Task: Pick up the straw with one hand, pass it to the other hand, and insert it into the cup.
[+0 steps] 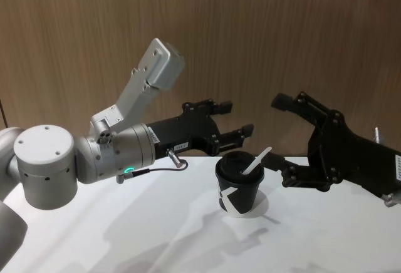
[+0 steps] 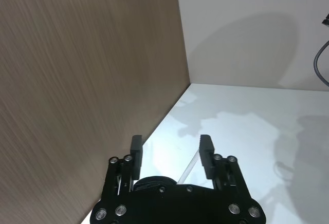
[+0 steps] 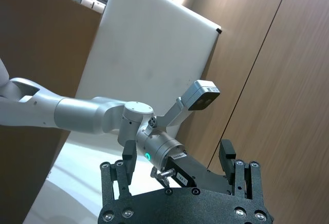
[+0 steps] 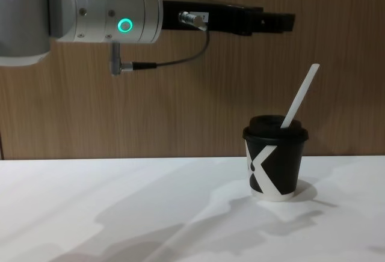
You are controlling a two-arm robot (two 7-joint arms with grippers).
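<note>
Straw (image 4: 299,95) stands in the black paper cup (image 4: 272,166), lower end through the domed lid (image 4: 275,127), leaning up and toward the robot's right. Cup sits upright on the white table (image 4: 120,208), right of centre, K-mark facing the chest camera

Left pincer (image 1: 229,126) hangs above and behind the cup, released, jaws spread with nothing between them; green ring lit on its wrist. Right pincer (image 1: 276,132) hovers just beside the cup on the right, also released and empty, its lower finger near the straw's top end but apart from it as far as the head view tells

Handling, judged: straw looks thin, light and fairly stiff, smooth enough to slip or pivot in a hard pinch; best taken mid-shaft or on the upper half, clear of the lid, with a gentle squeeze. Cup looks light and likely to tip or slide if the straw is levered sideways. Lid may pop if pushed

Hard to make out: the lid opening and how deep the straw reaches are hidden. In the left wrist view a pale thin line (image 2: 189,166) shows below the jaws, probably the straw, cut off by the pincer body. Right wrist view looks past its own jaws at the left arm, cup hidden
</note>
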